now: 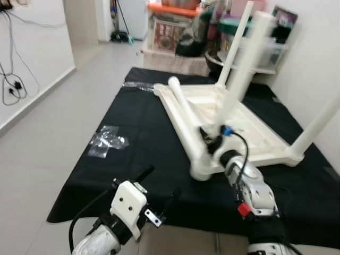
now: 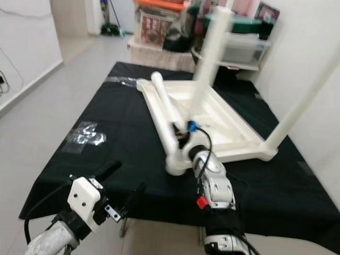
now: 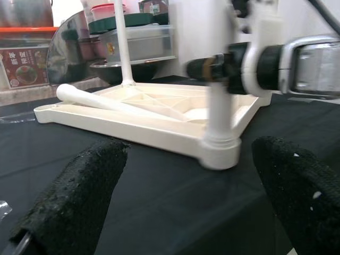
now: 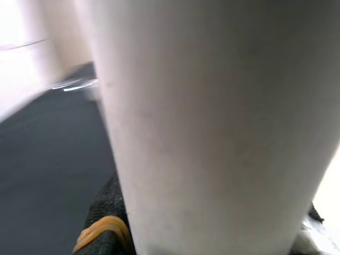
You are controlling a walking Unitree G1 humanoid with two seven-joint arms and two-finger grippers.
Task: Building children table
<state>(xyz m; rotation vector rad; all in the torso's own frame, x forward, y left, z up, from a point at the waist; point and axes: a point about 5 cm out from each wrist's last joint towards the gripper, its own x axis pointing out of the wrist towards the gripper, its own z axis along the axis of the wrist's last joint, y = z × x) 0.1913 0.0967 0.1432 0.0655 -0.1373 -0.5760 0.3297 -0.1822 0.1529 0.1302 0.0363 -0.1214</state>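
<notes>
Right gripper (image 1: 212,142) at frame centre, clamped on a white table leg (image 1: 241,74) low down, near the corner socket; leg upright, blurred, crossing the upper centre. In the right wrist view, same leg (image 4: 212,122) hard against the lens, black finger pad (image 4: 109,210) pressed to its side. Left gripper (image 1: 159,194) at lower left, fingers spread wide, holding nothing, hovering over the near edge of the cloth.

Upside-down white plastic tabletop (image 1: 249,125) lying flat at centre right on a black cloth (image 1: 117,175). One loose leg (image 1: 186,114) lying along the tabletop's left rim. Another leg (image 1: 319,125) standing in the right corner socket, leaning toward the right frame edge; a further thin leg (image 1: 236,40) upright at the far corner.

Crumpled clear plastic wrap (image 1: 106,141) on the cloth, left of centre. Grey tiled floor (image 1: 48,138) at left. White wall with dangling black cables (image 1: 10,79) at upper left. Stacked storage boxes (image 1: 172,29) and clutter along the top.
</notes>
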